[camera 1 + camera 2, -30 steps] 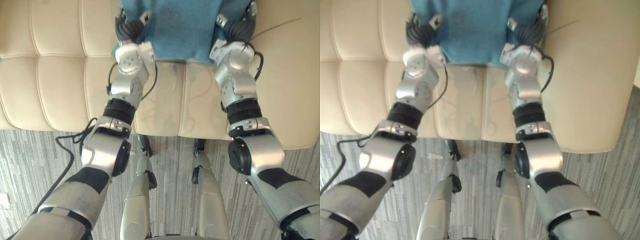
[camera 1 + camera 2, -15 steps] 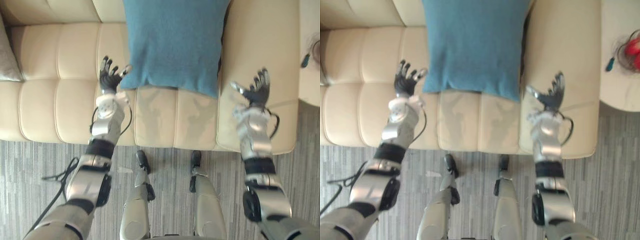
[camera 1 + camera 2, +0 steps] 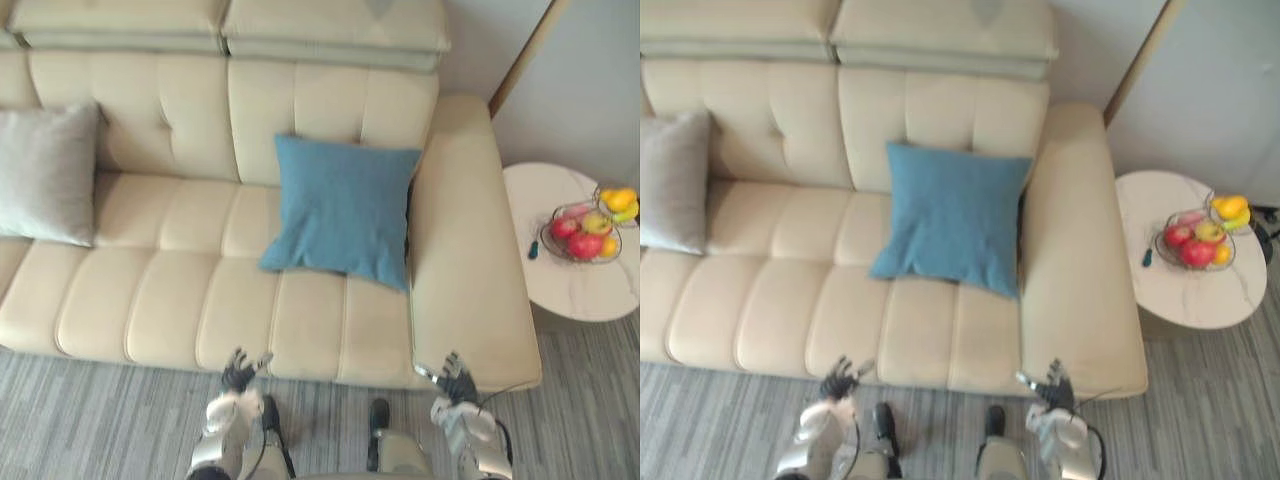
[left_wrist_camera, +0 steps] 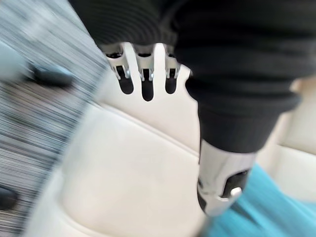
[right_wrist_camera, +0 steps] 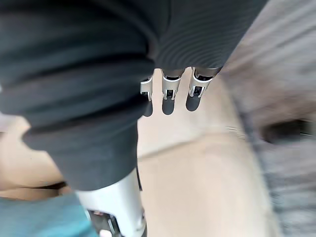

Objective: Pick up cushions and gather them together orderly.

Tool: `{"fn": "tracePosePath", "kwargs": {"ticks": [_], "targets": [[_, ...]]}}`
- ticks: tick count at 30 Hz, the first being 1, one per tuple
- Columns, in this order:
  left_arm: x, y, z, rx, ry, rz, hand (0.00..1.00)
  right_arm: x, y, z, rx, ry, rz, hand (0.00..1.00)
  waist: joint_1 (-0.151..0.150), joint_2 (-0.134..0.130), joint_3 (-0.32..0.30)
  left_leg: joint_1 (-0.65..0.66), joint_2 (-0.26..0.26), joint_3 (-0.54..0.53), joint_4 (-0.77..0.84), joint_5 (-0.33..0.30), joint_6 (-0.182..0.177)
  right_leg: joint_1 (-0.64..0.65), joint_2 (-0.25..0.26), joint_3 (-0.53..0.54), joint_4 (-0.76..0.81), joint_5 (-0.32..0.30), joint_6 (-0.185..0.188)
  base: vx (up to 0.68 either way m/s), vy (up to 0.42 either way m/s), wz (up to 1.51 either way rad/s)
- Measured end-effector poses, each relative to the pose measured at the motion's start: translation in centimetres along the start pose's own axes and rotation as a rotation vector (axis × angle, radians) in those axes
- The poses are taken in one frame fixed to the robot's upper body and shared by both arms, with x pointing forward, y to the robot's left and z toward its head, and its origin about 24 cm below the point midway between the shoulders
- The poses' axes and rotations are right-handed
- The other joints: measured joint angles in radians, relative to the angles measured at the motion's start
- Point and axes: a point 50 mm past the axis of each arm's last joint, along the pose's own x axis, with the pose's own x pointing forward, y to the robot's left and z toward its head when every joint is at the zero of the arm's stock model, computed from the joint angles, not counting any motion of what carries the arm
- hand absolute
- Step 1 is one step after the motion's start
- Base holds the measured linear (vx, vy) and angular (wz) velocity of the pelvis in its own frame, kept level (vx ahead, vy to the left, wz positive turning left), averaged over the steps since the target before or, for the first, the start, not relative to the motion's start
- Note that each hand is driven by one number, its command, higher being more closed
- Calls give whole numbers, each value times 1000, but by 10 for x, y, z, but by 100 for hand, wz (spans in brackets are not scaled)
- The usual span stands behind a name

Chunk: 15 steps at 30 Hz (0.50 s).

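Observation:
A blue cushion (image 3: 343, 210) leans against the back of the cream sofa (image 3: 170, 300), on its right seat beside the armrest. A grey cushion (image 3: 48, 173) rests at the sofa's left end, well apart from the blue one. My left hand (image 3: 240, 372) and right hand (image 3: 457, 380) are low in front of the sofa's front edge, both open and holding nothing. In the left wrist view, the fingers (image 4: 143, 69) are straight above the seat, and a strip of the blue cushion (image 4: 261, 215) shows past the thumb. The right wrist view shows straight fingers (image 5: 168, 94) too.
A round white side table (image 3: 570, 285) stands right of the armrest and carries a wire bowl of fruit (image 3: 587, 228). Grey striped carpet (image 3: 90, 425) runs along the sofa's front. A wall (image 3: 590, 70) rises behind the table.
One second ago both hands were at the blue cushion's lower corners. They drew back to the sofa's front edge. The camera has pulled back, widening the view.

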Motion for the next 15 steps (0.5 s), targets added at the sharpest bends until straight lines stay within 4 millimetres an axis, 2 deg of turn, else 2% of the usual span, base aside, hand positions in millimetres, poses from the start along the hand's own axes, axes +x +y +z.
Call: {"fn": "tracePosePath", "kwargs": {"ticks": [2,8,13,15], "targets": [[-2,10,-18,27,77,37,0,-1,-9,-16,-12,68,-36,0,0,7,-15,22,0,1,0,-7,-2,26,2,3,-23,7,-1,1,10,-10],[-7,26,-40,141,167,80,0,-8,-26,-49,16,219,-107,0,-2,1,-35,89,-7,2,-6,-32,-12,89,-1,14,-40,0,4,-10,16,-5],[-5,25,-36,188,157,75,0,-8,-26,-53,27,252,-114,0,-2,-18,-36,112,-17,42,-6,-39,-10,78,-3,72,-34,14,2,-9,32,-28],[-4,26,-33,188,149,84,0,-3,-20,-43,28,224,-106,0,8,-28,-24,133,-22,117,-5,-54,-6,47,-2,119,-22,45,2,-21,51,-85]]}}
